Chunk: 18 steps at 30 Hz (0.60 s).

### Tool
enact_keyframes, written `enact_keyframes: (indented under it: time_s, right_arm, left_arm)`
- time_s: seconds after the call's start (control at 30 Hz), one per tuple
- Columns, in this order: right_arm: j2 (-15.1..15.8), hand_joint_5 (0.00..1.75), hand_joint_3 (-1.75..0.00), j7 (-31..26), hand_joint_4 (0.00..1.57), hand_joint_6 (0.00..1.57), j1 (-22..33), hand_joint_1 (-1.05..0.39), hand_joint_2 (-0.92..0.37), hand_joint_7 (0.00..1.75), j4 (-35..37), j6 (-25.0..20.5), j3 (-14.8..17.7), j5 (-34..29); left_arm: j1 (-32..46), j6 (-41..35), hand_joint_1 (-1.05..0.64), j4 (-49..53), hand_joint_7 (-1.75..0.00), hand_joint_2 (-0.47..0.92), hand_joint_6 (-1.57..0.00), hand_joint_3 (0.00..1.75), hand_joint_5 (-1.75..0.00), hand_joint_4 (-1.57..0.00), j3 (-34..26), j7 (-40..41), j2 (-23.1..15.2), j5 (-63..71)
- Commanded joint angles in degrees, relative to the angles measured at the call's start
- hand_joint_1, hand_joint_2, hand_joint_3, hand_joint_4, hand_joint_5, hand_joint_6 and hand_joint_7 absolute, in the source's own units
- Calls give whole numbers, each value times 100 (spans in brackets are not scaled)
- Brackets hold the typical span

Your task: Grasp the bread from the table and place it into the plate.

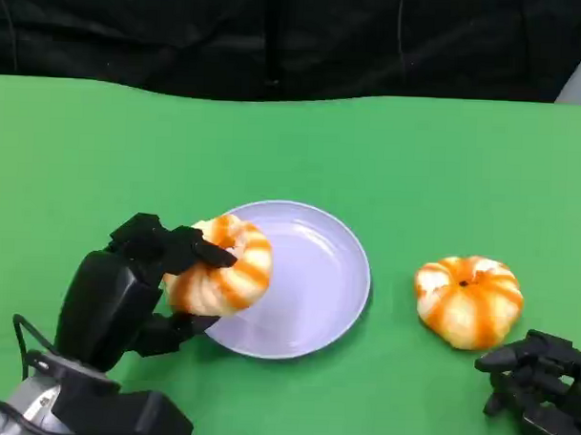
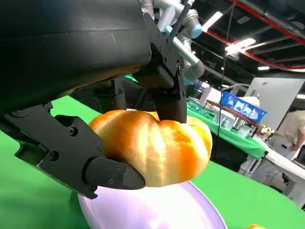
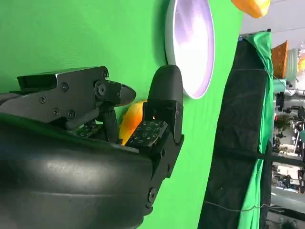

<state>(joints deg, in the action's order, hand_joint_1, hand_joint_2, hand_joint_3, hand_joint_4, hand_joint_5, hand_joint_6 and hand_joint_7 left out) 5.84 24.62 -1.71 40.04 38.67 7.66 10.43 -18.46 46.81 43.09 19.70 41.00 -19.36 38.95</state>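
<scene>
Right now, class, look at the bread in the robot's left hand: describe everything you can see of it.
The held bread is a round, pumpkin-shaped bun, pale with orange stripes running from a dimpled centre, with a glossy crust. The left hand grips it between black fingers above and below. It is tilted and lifted over the left rim of the lavender plate, not yet resting in it as far as the left wrist view shows.

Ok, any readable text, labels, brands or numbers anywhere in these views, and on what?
None can be read.
Bread in the left hand, plate, second bread, right hand, green table: no print on any.
Blue bin behind the table in the left wrist view: pale marks, too blurred to read.
</scene>
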Motion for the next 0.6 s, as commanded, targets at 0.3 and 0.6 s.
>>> enact_keyframes:
  time_s: [0.3,0.6]
  right_arm:
    - [43,147,-42,-14,69,84,58,4,-92,87,-55,-6,14,11]
    - [-39,139,-38,-208,73,86,511,2,-92,84,-593,7,-105,-119]
  left_arm:
    - [-66,57,-2,37,-98,65,-83,71,-138,-68,-65,-32,-41,-16]
    - [-153,67,-3,280,-88,71,-87,56,-134,-69,19,-407,131,-96]
